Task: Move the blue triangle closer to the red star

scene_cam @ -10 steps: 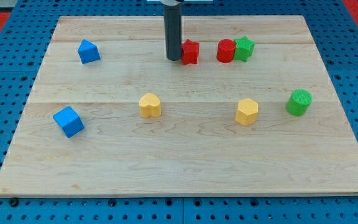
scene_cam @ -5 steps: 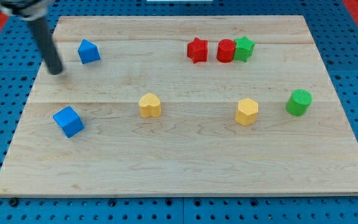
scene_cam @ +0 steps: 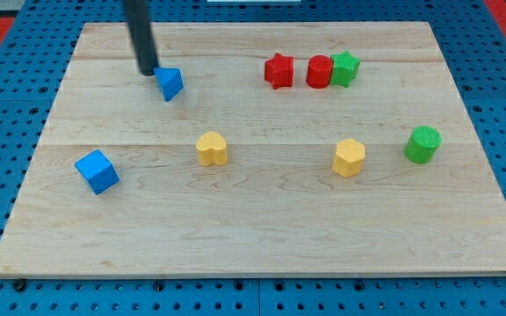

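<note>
The blue triangle (scene_cam: 170, 83) lies in the upper left part of the wooden board (scene_cam: 262, 219). The red star (scene_cam: 278, 70) sits to its right, near the view's top, with a clear gap between them. My rod comes down from the view's top, and my tip (scene_cam: 148, 70) rests on the board just left of the blue triangle and slightly above it, touching or nearly touching its left edge.
A red cylinder (scene_cam: 320, 71) and a green star (scene_cam: 345, 68) stand right of the red star. A blue cube (scene_cam: 97, 170) lies at the left. A yellow heart-like block (scene_cam: 212, 148), a yellow hexagonal block (scene_cam: 349, 157) and a green cylinder (scene_cam: 422, 144) lie across the middle.
My tip swung from beside the red star to the board's left edge, then came right. The blue triangle has slid right and slightly down, toward the red star.
</note>
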Tool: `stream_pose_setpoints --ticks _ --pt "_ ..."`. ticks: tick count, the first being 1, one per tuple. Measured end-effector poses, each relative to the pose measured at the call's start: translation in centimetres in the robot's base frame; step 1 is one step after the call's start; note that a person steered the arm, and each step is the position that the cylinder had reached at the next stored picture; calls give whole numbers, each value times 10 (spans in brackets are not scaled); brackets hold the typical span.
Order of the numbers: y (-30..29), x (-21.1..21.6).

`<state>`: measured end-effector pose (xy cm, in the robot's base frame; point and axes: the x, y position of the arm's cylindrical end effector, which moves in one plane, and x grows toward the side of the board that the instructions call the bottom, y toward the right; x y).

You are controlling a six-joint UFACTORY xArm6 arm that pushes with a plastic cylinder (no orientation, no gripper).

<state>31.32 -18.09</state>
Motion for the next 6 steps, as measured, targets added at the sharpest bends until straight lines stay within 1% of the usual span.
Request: stream_pose_setpoints --ticks 1,2,3,4,6 --pt "-24 26" --pt "-10 37" --pt "54 13" --pt "99 6" --pt "30 7"
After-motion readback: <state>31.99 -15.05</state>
